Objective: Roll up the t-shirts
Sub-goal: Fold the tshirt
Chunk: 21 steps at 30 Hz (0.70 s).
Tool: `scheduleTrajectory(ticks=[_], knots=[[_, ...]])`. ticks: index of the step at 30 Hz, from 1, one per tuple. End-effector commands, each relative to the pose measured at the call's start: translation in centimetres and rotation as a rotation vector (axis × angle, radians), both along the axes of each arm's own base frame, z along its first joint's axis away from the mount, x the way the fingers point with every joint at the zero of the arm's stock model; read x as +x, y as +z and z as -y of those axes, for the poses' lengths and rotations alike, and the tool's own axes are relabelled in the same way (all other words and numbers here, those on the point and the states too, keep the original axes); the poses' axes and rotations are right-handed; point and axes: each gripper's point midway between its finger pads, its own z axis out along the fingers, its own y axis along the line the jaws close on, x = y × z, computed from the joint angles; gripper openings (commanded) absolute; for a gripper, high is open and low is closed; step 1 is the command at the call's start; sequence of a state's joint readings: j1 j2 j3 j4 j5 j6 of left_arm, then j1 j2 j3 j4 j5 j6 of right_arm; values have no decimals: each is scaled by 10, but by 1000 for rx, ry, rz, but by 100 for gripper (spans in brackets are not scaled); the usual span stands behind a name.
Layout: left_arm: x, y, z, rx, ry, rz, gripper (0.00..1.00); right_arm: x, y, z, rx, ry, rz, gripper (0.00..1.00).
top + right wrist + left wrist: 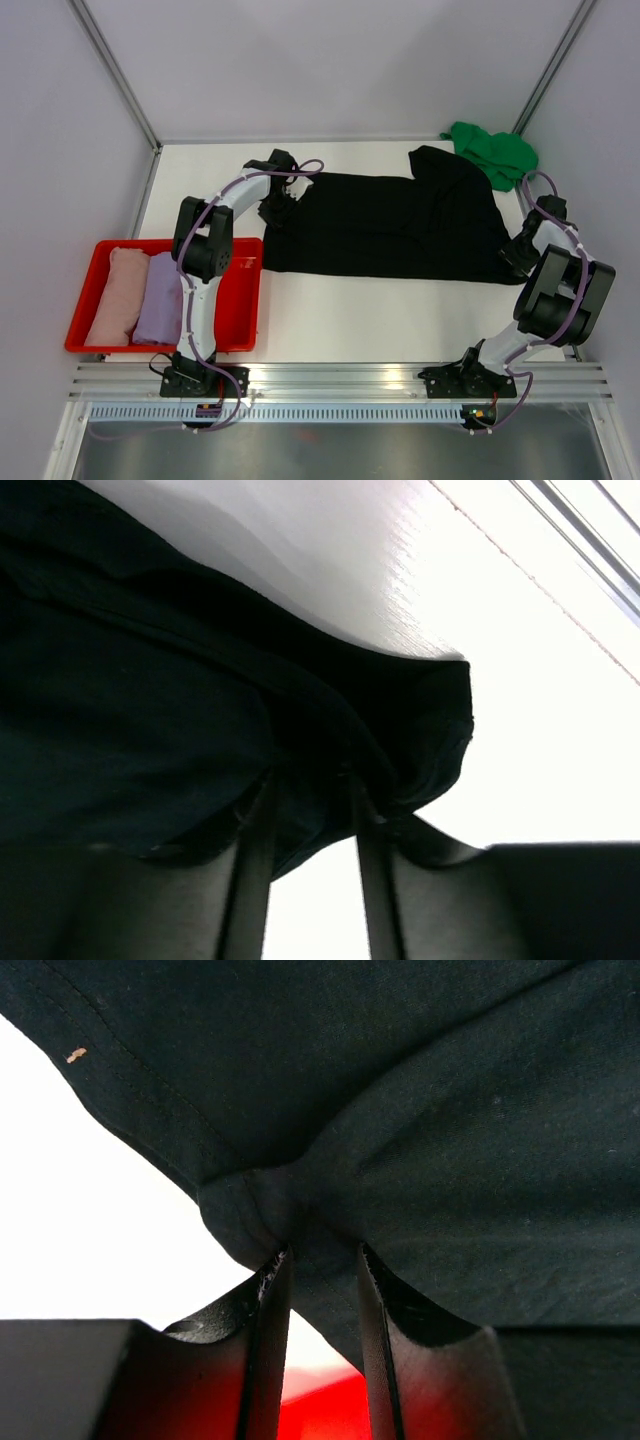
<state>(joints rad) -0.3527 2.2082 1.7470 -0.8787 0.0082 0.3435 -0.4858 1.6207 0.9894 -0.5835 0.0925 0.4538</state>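
Both hands busy here: my left gripper [322, 1255] is part open over a bunched edge of the black t-shirt [390, 225], with the cloth spreading out ahead of my fingers. My right gripper [310, 780] is opening at the opposite end. The green t-shirt [495, 150] is sitting just beyond my right hand.

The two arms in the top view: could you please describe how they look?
Both the left arm and the right arm have white links, chunky black joints and black bases, with a purple cable looped along each. The left hand and the right hand each end in two flat, dark fingers.
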Motion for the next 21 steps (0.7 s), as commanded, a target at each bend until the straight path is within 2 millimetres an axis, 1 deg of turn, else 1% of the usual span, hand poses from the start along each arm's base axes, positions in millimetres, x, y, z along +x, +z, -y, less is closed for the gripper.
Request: scheduleTrajectory(ticks=[1,2,4,5,6,8,9,10,11,12,13,14,15,16,17,18,20,21], knots=[[6,2,3,-20,20,21,38,6,8,10,-23,-19,4,43],[6,4,4,-26,19,24,38,12,19,18,-59,-28,24,44],[6,8,6,-37,16,29,39,21,38,27,-108,-40,82,45],[6,10,8,-49,17,29,39,33,61,33,-154,-43,158,45],[6,13,9,-57,17,35,40,37,73,37,-184,-45,189,42],[7,16,10,-63,21,39,40,55,99,34,-240,-1,257,33],[8,18,10,-64,23,46,40,61,104,30,-265,46,259,23],[9,18,10,-62,27,49,40,79,109,9,-274,129,282,19],[11,20,10,-62,28,54,40,90,109,-6,-271,192,292,12],[12,18,10,-59,34,55,41,102,106,-35,-236,288,310,9],[13,18,9,-56,41,55,41,111,94,-46,-195,304,315,6],[13,18,8,-53,44,56,41,115,86,-51,-162,294,318,0],[13,18,8,-50,43,57,41,116,78,-48,-156,271,307,0],[13,19,8,-47,44,60,41,118,63,-46,-148,246,279,0],[13,18,5,-36,47,61,41,120,56,-44,-146,240,265,0],[12,18,4,-31,48,59,41,120,37,-43,-128,234,222,0],[12,21,4,-34,48,63,41,126,23,-40,-101,217,206,0],[11,21,4,-32,48,62,41,125,8,-37,-86,207,172,0]])
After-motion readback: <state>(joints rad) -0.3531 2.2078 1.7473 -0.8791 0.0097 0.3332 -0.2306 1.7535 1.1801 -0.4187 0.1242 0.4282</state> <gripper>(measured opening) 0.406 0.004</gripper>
